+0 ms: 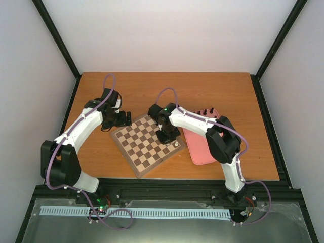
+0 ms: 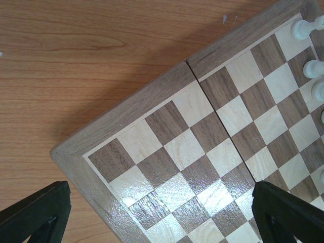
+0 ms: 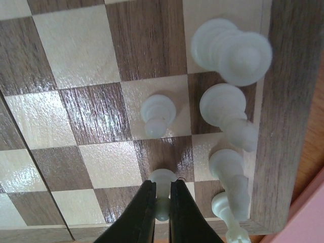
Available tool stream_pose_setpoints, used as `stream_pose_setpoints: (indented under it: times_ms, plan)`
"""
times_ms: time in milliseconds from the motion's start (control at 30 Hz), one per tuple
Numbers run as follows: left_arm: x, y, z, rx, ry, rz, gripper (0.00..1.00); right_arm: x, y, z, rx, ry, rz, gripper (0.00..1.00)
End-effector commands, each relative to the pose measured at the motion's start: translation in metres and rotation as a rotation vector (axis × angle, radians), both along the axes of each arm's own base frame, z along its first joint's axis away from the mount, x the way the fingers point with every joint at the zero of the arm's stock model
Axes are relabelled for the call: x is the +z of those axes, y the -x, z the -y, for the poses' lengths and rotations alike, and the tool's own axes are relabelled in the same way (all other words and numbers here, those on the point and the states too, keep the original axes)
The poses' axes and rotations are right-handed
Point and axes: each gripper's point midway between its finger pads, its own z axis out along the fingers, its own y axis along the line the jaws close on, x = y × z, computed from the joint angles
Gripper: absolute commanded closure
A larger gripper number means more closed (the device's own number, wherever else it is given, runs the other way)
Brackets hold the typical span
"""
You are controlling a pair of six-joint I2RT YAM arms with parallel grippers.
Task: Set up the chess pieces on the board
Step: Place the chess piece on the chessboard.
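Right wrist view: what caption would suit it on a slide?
Right hand pinching a small white piece by the board's edge, beside a row of other white pieces.

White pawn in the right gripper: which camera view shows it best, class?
Right wrist view: the white pawn is close-up, pinched by the right gripper. In the top view it is too small to pick out; the left wrist view shows only other white pieces.

Beneath my right gripper [image 3: 162,195] the board [image 3: 91,111] is checkered dark brown and pale tan, with a brown border. The pawn [image 3: 163,177] between its black fingers [image 3: 142,212] is cream-white, like the chess pieces [image 3: 223,104] to its right; beyond them, a pink tray [image 3: 309,212].
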Motion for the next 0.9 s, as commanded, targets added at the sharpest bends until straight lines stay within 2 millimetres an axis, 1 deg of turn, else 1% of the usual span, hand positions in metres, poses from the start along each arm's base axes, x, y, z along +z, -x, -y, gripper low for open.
stream_pose_setpoints:
  times_ms: [0, 333, 600, 667, 767, 867]
  plan:
    - [0.007, -0.003, 0.003, -0.017, 0.001, 0.018, 0.00, 0.003, -0.006, -0.005, 0.006, 0.009, 0.033, 0.95]
    - [0.006, -0.003, 0.002, -0.017, -0.002, 0.018, 0.00, -0.003, -0.010, -0.006, 0.007, 0.022, 0.036, 0.91]
    - [0.005, -0.003, 0.002, -0.017, -0.004, 0.016, 0.00, -0.005, -0.012, -0.006, 0.008, 0.031, 0.037, 0.91]
    - [0.005, -0.003, 0.002, -0.016, -0.003, 0.015, 0.00, -0.004, -0.012, -0.006, 0.009, 0.028, 0.039, 0.89]
    - [0.005, -0.003, 0.002, -0.016, -0.003, 0.014, 0.00, 0.002, -0.012, -0.007, 0.011, 0.009, 0.050, 0.84]
    - [0.005, -0.003, 0.002, -0.017, -0.003, 0.014, 0.00, 0.007, -0.011, -0.009, 0.016, -0.009, 0.049, 0.81]
